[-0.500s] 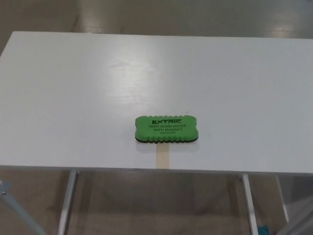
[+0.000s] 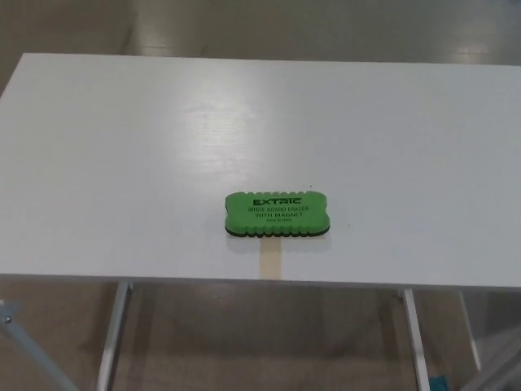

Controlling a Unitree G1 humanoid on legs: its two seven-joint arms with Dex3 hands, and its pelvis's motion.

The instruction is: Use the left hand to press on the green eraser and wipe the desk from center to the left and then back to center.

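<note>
Pale wood-toned flooring (image 2: 244, 24) shows beyond the far edge of a white desk (image 2: 122, 163), which fills most of the head view and carries a soft glare across its middle. Its top is smooth and plain, with a faint grain. The green eraser (image 2: 277, 215) lies flat near the front edge, roughly at the centre of the desk's width, with its long side running left to right. It has a green top with scalloped sides over a dark base, and black print reading "EXTRIC" above smaller lines about a whiteboard eraser with magnet; the smallest line is too fine to read. Just in front of the eraser, a short strip of tan tape (image 2: 269, 263) runs to the desk's front edge, touching or nearly touching the eraser's near side. Bare white surface stretches wide to the left of the eraser and equally to the right, and well back toward the far edge. Below the front edge, metal legs (image 2: 112, 334) angle down, cut off by the frame bottom, and a small teal object (image 2: 437, 381) at the lower right is too cropped to identify. Neither the left nor the right hand appears, so their state cannot be told.
</note>
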